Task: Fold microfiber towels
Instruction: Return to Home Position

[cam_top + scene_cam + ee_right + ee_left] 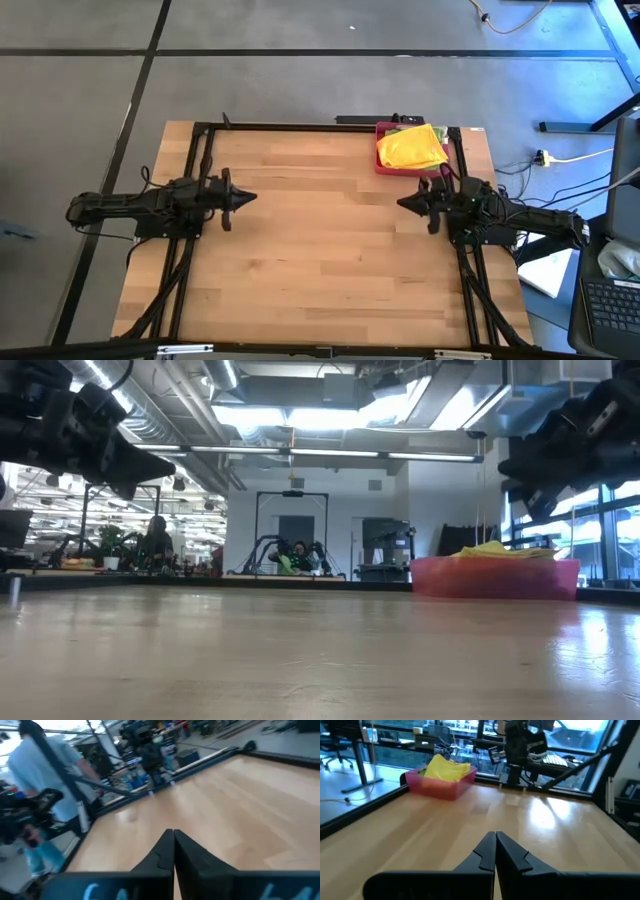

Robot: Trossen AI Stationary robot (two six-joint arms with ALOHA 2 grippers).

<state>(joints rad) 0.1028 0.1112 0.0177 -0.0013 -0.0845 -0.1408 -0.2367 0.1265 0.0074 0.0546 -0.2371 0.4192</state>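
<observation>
In the high view, the table (320,250) is seen with nothing lying on its bare boards. The left gripper (250,197) is held at the centre left of the frame, over the table's left side, and the right gripper (402,203) at the centre right, with the two tips pointed at each other and well apart. Both are closed on nothing. The tray (381,160) is placed at the upper right, by the table's far edge, and a yellow towel (411,148) is piled in it. A green towel (402,129) is glimpsed under the yellow one.

In the low view, the tray (495,579) is seen at the centre right, resting on the table (300,650), with the yellow towel (497,549) heaped above its rim. The left gripper (160,468) is held at the upper left and the right gripper (512,466) at the upper right, both well above the wood. A person (157,540) is seen far off in the room.

In the left wrist view, the left gripper (495,834) is shown with its fingers (485,855) pressed together and empty. The tray (440,791) with the yellow towel (446,769) is seen well beyond them.

In the right wrist view, the right gripper (173,831) is shown with its fingers (162,852) pressed together, empty, above bare wood. A person (42,775) in a pale blue shirt is seen past the table edge.
</observation>
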